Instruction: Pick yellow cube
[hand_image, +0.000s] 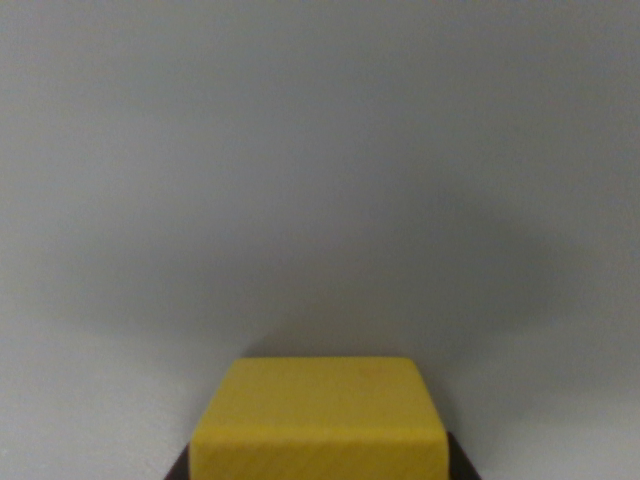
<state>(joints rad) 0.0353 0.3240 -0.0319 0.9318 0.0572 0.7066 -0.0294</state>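
Grey surface (320, 150), yellow cube (320, 415) square-on.

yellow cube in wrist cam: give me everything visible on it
The yellow cube looks like a matte painted block with softly rounded edges and corners. It sits at the bottom centre of the wrist view, cut off by the lower edge. Its top face and part of its front face show, the front slightly darker and faintly streaked. Dark parts flank its lower corners, perhaps the gripper's fingers; contact cannot be judged. Behind it lies a plain grey-white surface with a soft shadow.
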